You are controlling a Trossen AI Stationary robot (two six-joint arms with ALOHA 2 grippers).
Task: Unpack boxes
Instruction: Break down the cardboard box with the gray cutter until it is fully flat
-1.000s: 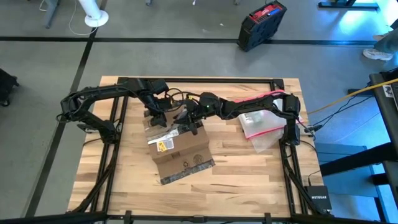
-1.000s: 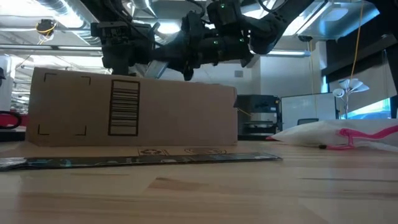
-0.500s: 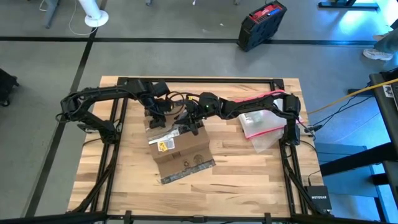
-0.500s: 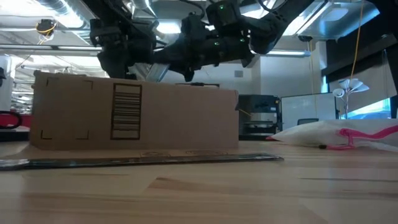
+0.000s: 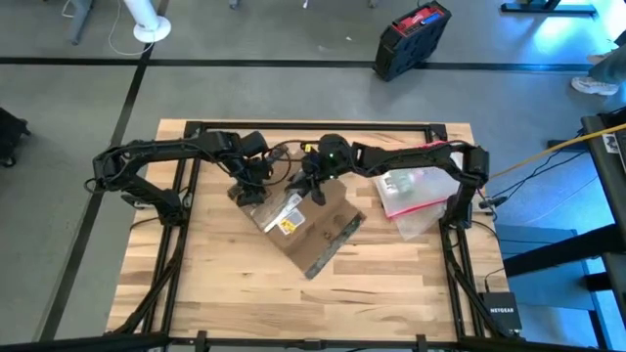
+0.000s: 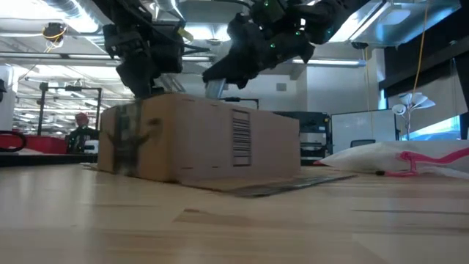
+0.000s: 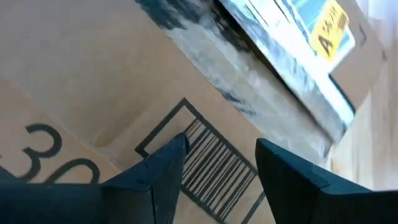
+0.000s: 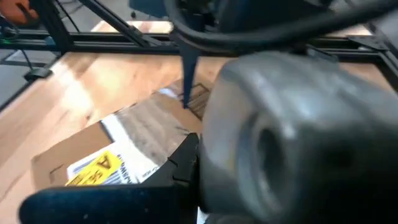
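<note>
The box lies diagonally, long axis running from the left gripper, spread at its far-left corner, toward the near right; right gripper: grip unclear.

Both arms are reaching inward over the table's far middle — left gripper spreading its fingers, right gripper angling downward.

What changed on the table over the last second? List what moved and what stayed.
The cardboard box turned on the table: it lay nearly square to the edges and now sits diagonally, one corner toward the low camera. The right tool moved with it at its far end. The left tool's fingers stand apart over the box's barcode. The clear pouch stayed put.
</note>
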